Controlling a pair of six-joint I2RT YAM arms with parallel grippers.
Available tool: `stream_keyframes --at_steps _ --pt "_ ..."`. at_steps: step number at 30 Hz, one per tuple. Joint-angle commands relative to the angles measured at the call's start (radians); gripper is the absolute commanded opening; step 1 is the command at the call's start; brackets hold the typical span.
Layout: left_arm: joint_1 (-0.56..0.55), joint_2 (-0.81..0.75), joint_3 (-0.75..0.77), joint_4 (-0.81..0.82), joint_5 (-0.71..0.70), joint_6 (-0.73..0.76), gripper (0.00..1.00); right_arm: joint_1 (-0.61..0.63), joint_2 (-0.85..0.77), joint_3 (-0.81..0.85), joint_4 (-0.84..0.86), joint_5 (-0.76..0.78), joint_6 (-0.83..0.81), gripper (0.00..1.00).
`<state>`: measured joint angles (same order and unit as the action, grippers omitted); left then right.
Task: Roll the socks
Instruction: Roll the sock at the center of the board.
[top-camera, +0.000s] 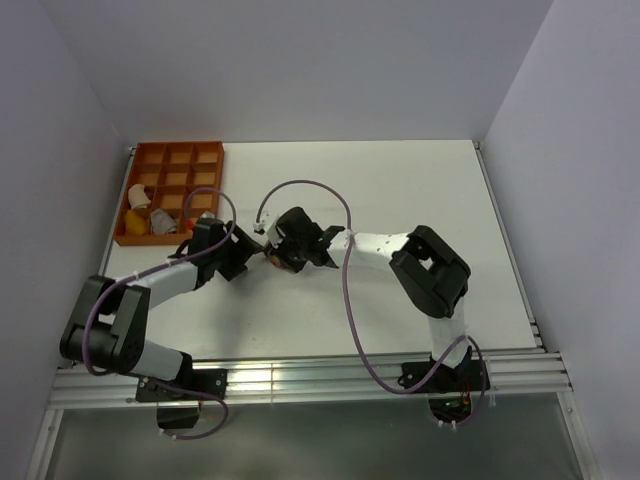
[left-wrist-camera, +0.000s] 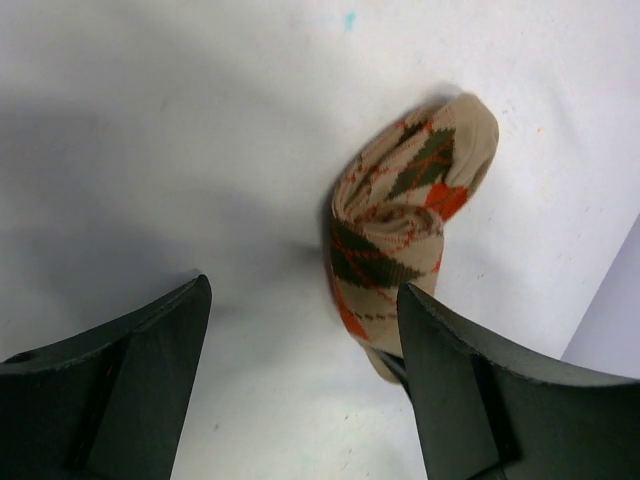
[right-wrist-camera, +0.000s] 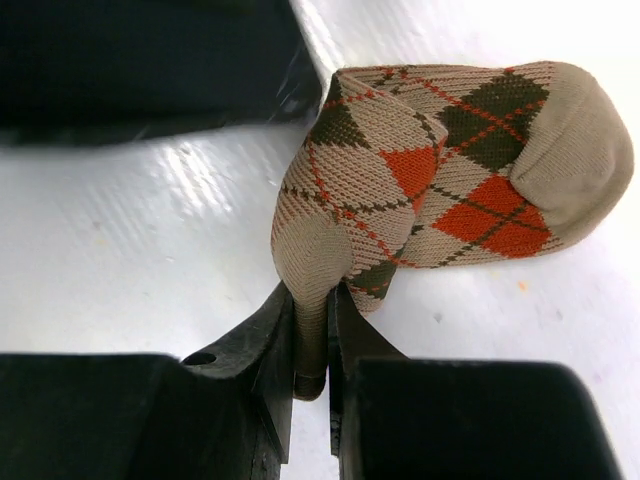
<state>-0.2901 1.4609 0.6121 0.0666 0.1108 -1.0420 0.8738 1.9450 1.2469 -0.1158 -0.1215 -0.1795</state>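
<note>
Sock: the argyle sock (right-wrist-camera: 440, 170) lies bunched near the middle of the tabletop, slightly toward the left edge.
Right gripper (right-wrist-camera: 312, 330): almost closed, pinching a thin fold of the sock.
Left gripper (left-wrist-camera: 303, 290): spread wide, holding nothing, one finger just beside the sock.
Risk: the thin pinch could slip, and the roll would spring loose.

Tan sock (right-wrist-camera: 440, 170) with orange and dark-brown argyle diamonds, white table (top-camera: 400, 190), orange compartment tray (top-camera: 180, 147)
</note>
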Motion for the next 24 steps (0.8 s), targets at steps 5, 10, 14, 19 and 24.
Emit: stream_keyframes --at_steps 5,10,14,19,24 --pt "0.006 -0.139 -0.153 0.170 -0.017 -0.066 0.80 0.007 0.077 0.106 -0.203 -0.099 -0.038 0.00" --pt "0.011 -0.071 -0.103 0.159 0.000 -0.053 0.77 0.007 0.062 0.079 -0.176 -0.096 -0.051 0.00" --pt "0.022 -0.008 -0.086 0.188 0.041 -0.056 0.74 0.007 0.058 0.045 -0.154 -0.093 -0.066 0.00" --pt "0.069 0.032 0.035 0.125 0.054 0.037 0.64 0.007 0.046 0.011 -0.121 -0.092 -0.074 0.00" --pt "0.074 0.127 0.192 0.128 0.104 0.088 0.57 0.007 0.049 0.016 -0.110 -0.084 -0.075 0.00"
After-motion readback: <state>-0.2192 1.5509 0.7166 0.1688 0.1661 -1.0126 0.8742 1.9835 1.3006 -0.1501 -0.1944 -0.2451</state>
